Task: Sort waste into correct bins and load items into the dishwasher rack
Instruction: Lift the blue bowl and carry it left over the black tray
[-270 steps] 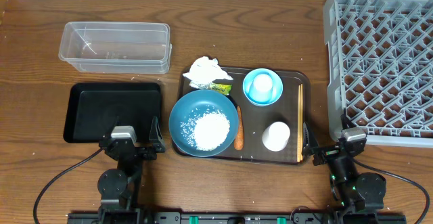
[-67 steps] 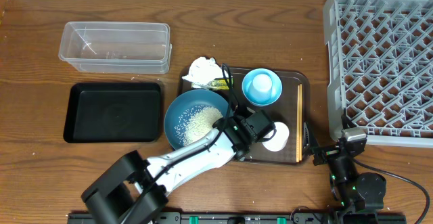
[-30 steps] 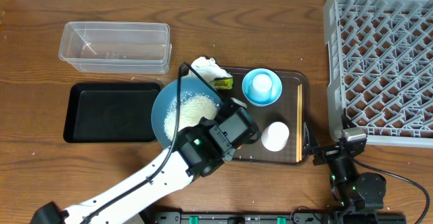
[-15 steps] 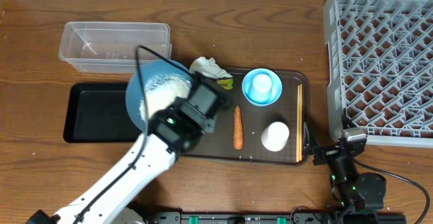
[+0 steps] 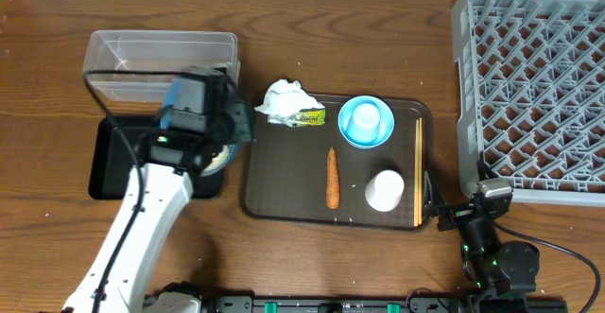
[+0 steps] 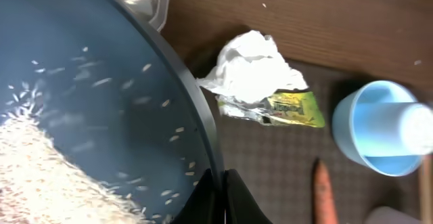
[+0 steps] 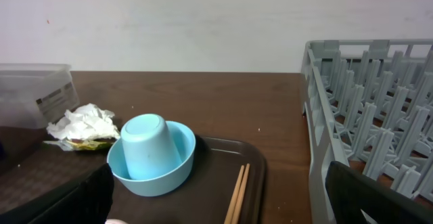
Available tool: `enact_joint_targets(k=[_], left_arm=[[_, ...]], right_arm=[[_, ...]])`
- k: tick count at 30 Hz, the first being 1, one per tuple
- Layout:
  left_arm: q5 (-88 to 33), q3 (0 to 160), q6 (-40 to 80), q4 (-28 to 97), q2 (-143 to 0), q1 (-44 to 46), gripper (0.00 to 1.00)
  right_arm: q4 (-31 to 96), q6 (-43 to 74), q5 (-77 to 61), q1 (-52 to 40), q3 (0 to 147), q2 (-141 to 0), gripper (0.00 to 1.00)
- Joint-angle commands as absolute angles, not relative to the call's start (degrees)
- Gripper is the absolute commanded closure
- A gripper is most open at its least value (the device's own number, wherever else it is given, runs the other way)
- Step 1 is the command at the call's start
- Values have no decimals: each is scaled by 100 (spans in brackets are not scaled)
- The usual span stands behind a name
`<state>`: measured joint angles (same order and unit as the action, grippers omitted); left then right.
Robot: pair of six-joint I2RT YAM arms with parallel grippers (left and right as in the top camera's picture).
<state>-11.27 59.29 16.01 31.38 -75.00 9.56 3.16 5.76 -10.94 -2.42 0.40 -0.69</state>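
teal bowl [image 6: 101,82] — rim in left end effector [image 6: 220,195]

Dark brown wooden table [image 5: 378,29], grain visible, a few pale specks. Directly on it: clear tub [image 5: 132,58] at the far left, with the black tray [image 5: 109,171] just beside it on the near side. Brown serving tray [image 5: 284,176] in the middle, just right of the black tray. Grey rack [image 5: 465,95] on the right, apart from the serving tray, cut by the frame edge. Tissue [image 5: 284,98] at the serving tray's far-left corner, partly over the wood.
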Motion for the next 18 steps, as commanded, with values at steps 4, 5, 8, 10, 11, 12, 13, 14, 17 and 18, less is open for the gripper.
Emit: enact_joint_targets(k=[4, 5, 8, 10, 11, 12, 13, 14, 17, 18], left_arm=[[-2613, 5992, 1525, 3216, -7422, 158, 94], [-2823, 5992, 1527, 3218, -7422, 23, 94], [-3540, 5992, 1529, 3225, -7422, -427, 94], [-3865, 5990, 1588, 3264, -7424, -746, 93], [-3957, 5990, 1662, 3299, -7424, -886, 94], [-4069, 5990, 1704, 3334, -7424, -1035, 94], [-4250, 5990, 1721, 3356, -7424, -1208, 94], [-4445, 5990, 1719, 3356, -7424, -1350, 94], [-5210, 5990, 1719, 3354, -7424, -1789, 94], [-5443, 5990, 1719, 3354, -7424, -1911, 94]], right_arm=[[340, 506, -1094, -193, 32, -38, 1], [338, 506, -1094, -193, 32, -38, 1], [338, 506, -1094, -193, 32, -38, 1], [340, 506, -1094, -193, 32, -38, 1], [338, 506, -1094, -193, 32, -38, 1], [340, 506, -1094, -193, 32, -38, 1], [338, 506, -1094, -193, 32, -38, 1], [338, 506, -1094, -193, 32, -38, 1], [340, 506, -1094, -193, 32, -38, 1], [338, 506, -1094, -193, 32, -38, 1]])
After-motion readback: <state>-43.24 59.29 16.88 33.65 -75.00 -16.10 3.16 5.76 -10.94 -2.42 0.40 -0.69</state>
